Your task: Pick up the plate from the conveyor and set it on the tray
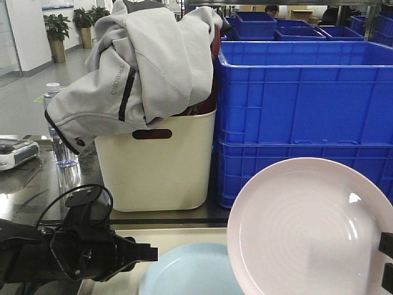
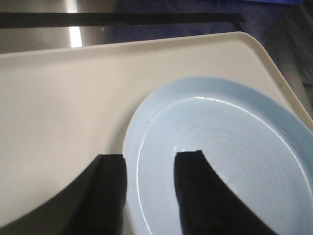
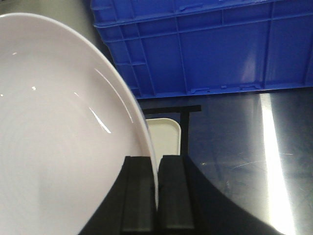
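1. My right claw (image 3: 156, 159) is clamped narrowly on the rim of the pink plate (image 3: 63, 132), one finger on each face of the edge, at the bottom centre of the right wrist view.
2. The plate is held tilted, clear of the table (image 3: 244, 147). In the front view it fills the lower right, in front of the stacked blue crates (image 1: 307, 98).
3. My left claw (image 2: 149, 155) is partly open. One finger hangs over the pale blue plate (image 2: 220, 161) and the other over the bare tray (image 2: 63, 98), with the blue plate's rim between them. I cannot tell whether either finger touches.
4. The pale blue plate lies flat in the tray, towards the right side in the left wrist view.
5. In the upper left of the front view, a cream tub (image 1: 156, 166) stuffed with a grey jacket (image 1: 147, 61) stands behind the tray, and a water bottle (image 1: 61, 141) stands to its left.
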Robot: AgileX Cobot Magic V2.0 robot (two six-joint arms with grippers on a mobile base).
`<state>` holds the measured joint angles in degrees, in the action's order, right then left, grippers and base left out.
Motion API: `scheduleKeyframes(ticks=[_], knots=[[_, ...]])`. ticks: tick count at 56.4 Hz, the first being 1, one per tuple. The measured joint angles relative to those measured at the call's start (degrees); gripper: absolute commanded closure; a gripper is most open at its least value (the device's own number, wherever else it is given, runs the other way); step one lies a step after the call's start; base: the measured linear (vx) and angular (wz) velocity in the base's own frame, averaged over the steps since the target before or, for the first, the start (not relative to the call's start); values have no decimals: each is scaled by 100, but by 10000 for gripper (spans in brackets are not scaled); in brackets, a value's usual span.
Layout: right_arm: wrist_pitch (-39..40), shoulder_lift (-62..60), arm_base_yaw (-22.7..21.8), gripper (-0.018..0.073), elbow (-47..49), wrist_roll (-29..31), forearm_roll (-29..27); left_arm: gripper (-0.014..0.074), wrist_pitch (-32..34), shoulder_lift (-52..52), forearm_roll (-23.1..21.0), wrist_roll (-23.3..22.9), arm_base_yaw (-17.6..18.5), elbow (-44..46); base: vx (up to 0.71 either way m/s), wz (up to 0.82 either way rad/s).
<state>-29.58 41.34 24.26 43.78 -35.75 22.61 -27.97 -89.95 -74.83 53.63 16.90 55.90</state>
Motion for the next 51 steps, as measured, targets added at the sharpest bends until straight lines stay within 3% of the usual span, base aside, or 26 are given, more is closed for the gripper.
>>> scheduleKeyframes(ticks=[11,18,25,31,39,51], knots=[[39,401,0,568,0,-97,0,197,58,271,308,5,0,0,0,0],[252,1095,0,568,114,-112,-146,377,235,867,1028,-138,0,0,0,0],[457,1955,0,568,559,-32,-492,607,546,1676,1920,-726,0,0,0,0],[541,2703,0,568,1075,352,-1062,603,837,2358,2521,-1269,0,0,0,0],[415,3516,0,568,1534,1208,-2058,601,1029,2925,3029,-1645,0,0,0,0],[244,4216,0,559,1690,2570,-3401,599,1028,3098,3230,-1784,0,0,0,0]])
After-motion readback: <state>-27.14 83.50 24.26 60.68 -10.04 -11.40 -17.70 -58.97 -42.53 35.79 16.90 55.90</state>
